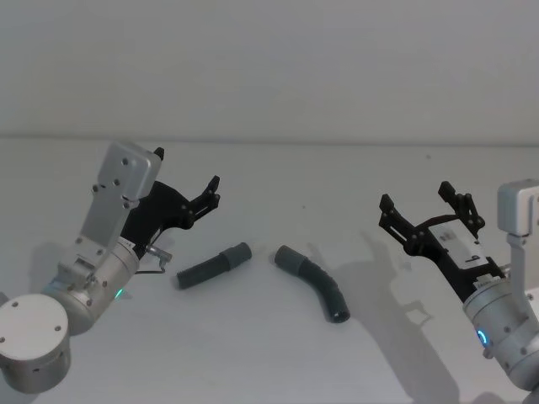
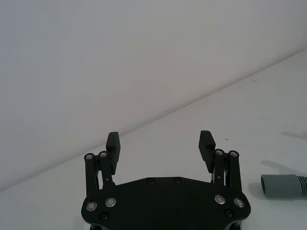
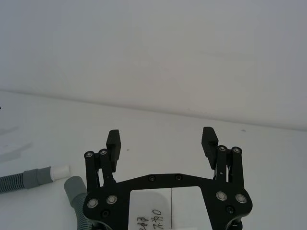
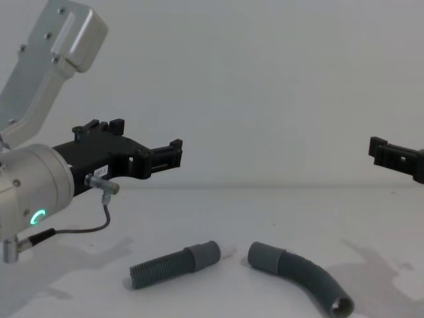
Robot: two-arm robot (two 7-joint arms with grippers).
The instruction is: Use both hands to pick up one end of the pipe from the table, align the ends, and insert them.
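Pipe pieces, both of them, lie flat on the table (image 1: 269, 362), out in the middle between our two arms. The straight piece (image 1: 215, 264) is on our left and the curved piece (image 1: 313, 282) is on our right. They sit near each other but they do not touch. The white tip (image 3: 60, 170) of the straight piece points toward the grey cuff (image 1: 286, 255) of the curved piece, with a little bare table between them. So the two ends that must go together face each other, but they are not lined up straight and nothing is pushed in.

Our left gripper (image 1: 214, 191) hangs in the air over the left part of the table. It is higher than the straight piece and does not touch it. Its fingers are wide apart and hold nothing. Our right gripper (image 1: 416, 198) is in the air too, well off to the right of the curved piece. Its fingers are spread apart as well, with nothing between them.

So we think none of the job is done. We guess all of it is left. We need to come down with each gripper, pinch one piece in each and lift them. Then we turn them until the white tip looks right into the grey cuff, and push the tip in.
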